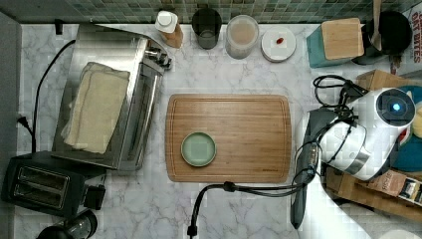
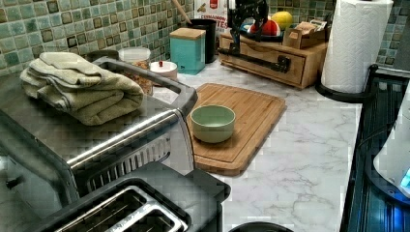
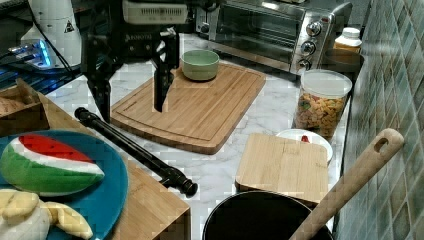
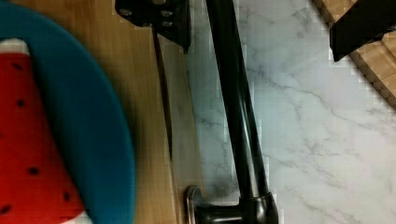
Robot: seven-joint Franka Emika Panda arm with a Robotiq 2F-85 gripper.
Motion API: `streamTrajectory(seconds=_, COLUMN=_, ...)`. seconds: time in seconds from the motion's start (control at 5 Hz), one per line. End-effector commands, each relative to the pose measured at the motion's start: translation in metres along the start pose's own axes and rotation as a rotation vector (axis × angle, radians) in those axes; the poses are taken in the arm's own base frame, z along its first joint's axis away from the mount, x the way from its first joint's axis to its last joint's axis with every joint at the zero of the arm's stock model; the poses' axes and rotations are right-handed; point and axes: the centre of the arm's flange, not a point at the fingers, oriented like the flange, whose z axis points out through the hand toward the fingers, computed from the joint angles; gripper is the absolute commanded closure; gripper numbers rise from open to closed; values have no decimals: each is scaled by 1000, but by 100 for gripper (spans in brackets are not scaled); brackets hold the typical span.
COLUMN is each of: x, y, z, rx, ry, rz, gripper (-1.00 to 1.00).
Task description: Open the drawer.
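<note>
Black jaws (image 3: 131, 107) spread wide astride the light-wood drawer's (image 2: 263, 60) long black bar handle (image 3: 132, 148), prob. lining up to grip & pull.

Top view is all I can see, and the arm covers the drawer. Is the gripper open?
Observer: Yes. In the right view the gripper is open, with one finger on each side of the handle.
Operator: Which end of the handle is it at?
Observer: The right view's left end, the one farther from the tiled wall.
Operator: Is the drawer out at all?
Observer: It seems not. In the left view the drawer looks flush with its box.
</note>
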Motion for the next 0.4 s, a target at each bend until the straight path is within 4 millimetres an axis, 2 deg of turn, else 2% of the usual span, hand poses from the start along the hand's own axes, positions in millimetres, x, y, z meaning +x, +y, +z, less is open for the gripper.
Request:
streamTrajectory(seconds=0.2, x=11, y=-55, z=-31, rx=-122, ry=72, rz=-267, gripper=-100)
streamTrajectory(seconds=0.4, x=11, y=-49, z=-20, rx=-87, ry=93, rz=-277, gripper=-100)
